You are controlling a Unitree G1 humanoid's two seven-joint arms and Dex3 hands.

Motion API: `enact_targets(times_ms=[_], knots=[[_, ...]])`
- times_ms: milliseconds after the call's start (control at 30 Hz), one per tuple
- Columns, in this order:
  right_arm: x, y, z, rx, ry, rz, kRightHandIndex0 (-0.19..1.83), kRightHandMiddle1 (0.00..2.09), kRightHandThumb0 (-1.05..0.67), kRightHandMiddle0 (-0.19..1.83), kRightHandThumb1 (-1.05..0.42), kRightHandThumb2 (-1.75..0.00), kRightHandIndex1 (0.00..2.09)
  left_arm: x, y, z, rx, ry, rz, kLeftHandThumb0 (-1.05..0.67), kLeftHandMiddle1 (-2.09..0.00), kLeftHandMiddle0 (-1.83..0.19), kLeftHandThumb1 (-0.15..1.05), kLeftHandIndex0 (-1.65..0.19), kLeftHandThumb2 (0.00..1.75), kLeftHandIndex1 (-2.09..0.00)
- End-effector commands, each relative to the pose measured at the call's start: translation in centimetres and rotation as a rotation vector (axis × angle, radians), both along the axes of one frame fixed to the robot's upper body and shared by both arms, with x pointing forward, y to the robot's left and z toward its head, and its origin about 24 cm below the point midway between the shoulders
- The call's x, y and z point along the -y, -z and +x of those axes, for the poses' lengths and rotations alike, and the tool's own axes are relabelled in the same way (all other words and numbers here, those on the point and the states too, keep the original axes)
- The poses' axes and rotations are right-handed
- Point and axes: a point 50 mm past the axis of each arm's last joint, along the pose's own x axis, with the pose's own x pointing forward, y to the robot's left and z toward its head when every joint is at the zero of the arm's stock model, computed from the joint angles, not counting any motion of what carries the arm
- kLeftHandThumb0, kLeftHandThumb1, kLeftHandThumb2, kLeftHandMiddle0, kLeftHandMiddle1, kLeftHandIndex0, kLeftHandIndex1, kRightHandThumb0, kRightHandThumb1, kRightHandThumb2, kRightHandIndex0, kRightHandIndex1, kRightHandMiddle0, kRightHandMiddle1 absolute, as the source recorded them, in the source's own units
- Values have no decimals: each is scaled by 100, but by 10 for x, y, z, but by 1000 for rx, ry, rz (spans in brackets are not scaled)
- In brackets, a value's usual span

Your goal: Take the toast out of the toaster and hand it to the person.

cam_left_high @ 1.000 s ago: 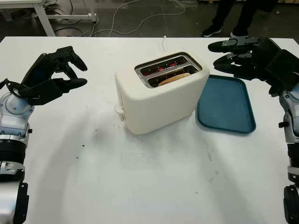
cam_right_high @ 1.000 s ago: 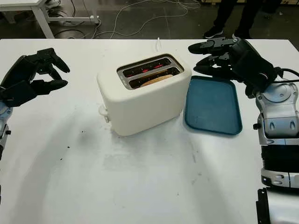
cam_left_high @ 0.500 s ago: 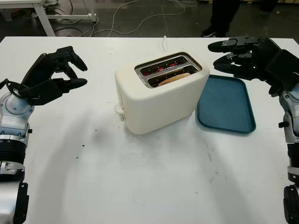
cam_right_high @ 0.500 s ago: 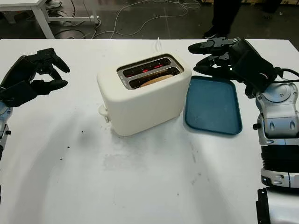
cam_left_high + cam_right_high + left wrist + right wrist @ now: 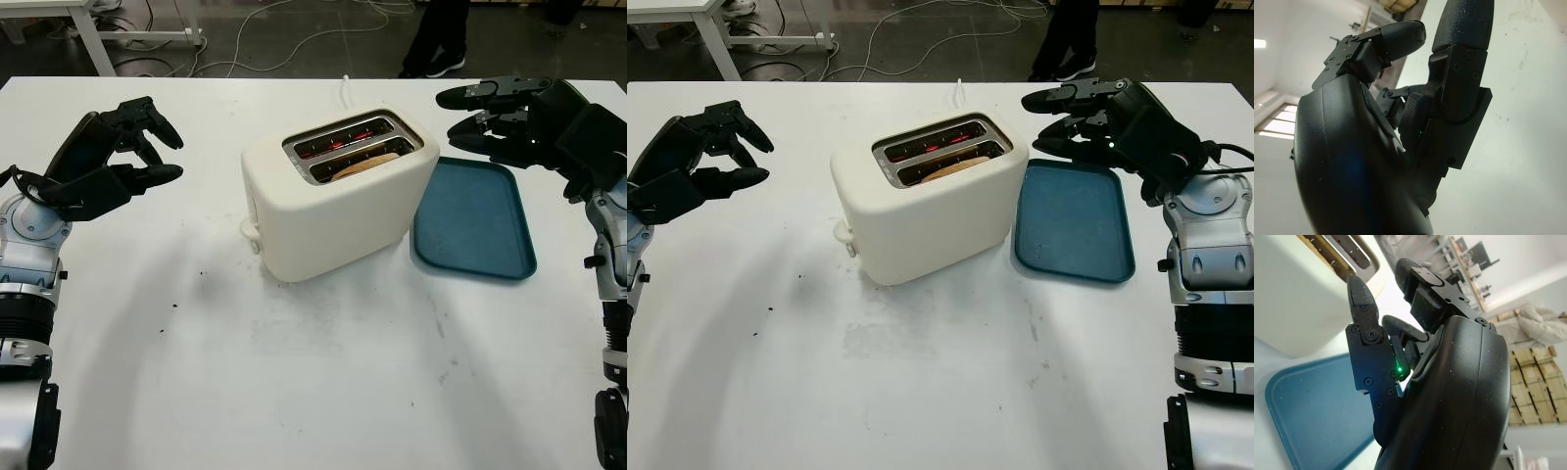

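The toast (image 5: pixel 365 164) is sitting low in the near slot of the cream toaster (image 5: pixel 338 196) at the middle of the white table (image 5: pixel 294 382), heating elements glowing red. The left hand (image 5: pixel 118 162) is hovering mostly closed well left of the toaster. The right hand (image 5: pixel 509 122) is hovering open above the far edge of the blue tray (image 5: pixel 475 220); the right wrist view is showing a green light on one finger (image 5: pixel 1371 357). A person's legs (image 5: pixel 1068 39) are standing beyond the table.

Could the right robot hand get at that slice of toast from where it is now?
Probably not. The right robot hand is open above the blue tray, beside the toaster, and the toaster's wall lies between it and the toast.
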Motion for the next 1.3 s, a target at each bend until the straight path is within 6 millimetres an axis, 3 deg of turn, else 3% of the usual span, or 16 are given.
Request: enact_targets(times_ms=[0,1267], knots=[[-3,-6,1,27,-8,-2,45,1,-39,78,-88,0,88,1,-2,0,13,2,-5,-105,-141,-60,92,-41,26,-142],[-3,-5,1,29,-13,7,44,1,-38,79,-88,0,90,0,0,0,7,2,-13,-105,-138,-61,92,-42,25,-140]])
